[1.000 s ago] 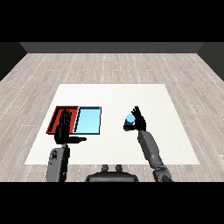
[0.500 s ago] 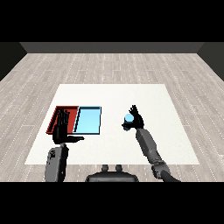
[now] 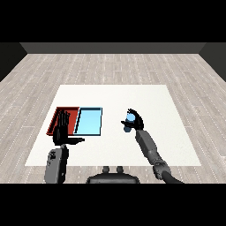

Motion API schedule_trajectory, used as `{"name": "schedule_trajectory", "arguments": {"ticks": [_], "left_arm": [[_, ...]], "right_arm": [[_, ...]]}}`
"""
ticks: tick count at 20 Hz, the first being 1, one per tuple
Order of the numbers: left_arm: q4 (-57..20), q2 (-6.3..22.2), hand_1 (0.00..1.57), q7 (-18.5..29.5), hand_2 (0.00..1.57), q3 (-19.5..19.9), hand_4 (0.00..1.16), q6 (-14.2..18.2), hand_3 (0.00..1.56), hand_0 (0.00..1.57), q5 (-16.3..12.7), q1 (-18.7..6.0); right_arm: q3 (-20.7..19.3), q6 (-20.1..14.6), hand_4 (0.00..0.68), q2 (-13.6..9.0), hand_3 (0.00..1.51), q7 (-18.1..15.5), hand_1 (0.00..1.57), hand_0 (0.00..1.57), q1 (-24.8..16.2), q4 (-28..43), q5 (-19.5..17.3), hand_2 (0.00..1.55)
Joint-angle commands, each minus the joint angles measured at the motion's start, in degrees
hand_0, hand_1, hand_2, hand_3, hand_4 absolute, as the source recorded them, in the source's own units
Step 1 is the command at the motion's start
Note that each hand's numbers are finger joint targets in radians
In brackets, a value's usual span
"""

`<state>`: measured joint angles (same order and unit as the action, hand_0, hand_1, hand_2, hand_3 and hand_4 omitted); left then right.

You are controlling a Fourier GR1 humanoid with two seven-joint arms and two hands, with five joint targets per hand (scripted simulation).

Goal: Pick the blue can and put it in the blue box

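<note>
Can (image 3: 129,118), blue, sits in the curled right hand (image 3: 134,122), right of the blue tray (image 3: 90,121) and apart from it. Left of that tray lies the red tray (image 3: 57,117); the left hand (image 3: 62,131) hangs over it, fingers straight.

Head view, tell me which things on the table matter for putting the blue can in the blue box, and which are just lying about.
Part of the job:
- blue can, held in the right hand
- light blue tray, nothing in it yet

Just there:
- red tray
- left hand, open, in front of the red tray
</note>
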<state>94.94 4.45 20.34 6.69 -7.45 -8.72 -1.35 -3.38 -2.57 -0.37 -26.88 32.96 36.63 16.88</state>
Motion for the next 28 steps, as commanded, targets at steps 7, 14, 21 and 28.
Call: {"name": "schedule_trajectory", "arguments": {"ticks": [7, 14, 21, 28], "left_arm": [[-2.1, 0.9, 0.0, -0.8, 0.0, 0.7, 0.0, -1.3, 0.0, 0.0, -1.3, -1.8], [0.7, 0.1, 0.0, -3.2, 0.0, -3.2, 0.0, 0.7, 0.0, 0.0, 3.5, -0.6], [0.0, -4.1, 0.0, -2.6, 0.0, -9.9, 0.0, 0.8, 0.0, 0.0, 6.7, 2.8], [-7.9, -4.4, 0.0, -6.5, 0.0, -11.6, 0.0, 2.3, 0.0, 0.0, 7.3, -5.8]], "right_arm": [[3.8, -13.0, 0.617, 0.3, 1.44, 0.6, 1.5, 1.5, 7.4, -7.4, -1.1, 1.48], [5.6, -10.8, 0.624, -3.3, 1.4, 7.9, 1.42, 1.42, -2.1, 13.6, -5.9, 1.45], [7.7, -12.5, 0.622, -6.0, 1.39, 13.5, 1.43, 1.43, 1.7, 21.2, -9.8, 1.45], [12.6, -15.8, 0.62, -4.3, 1.41, 18.6, 1.44, 1.44, -7.2, 37.6, -14.6, 1.44]]}}
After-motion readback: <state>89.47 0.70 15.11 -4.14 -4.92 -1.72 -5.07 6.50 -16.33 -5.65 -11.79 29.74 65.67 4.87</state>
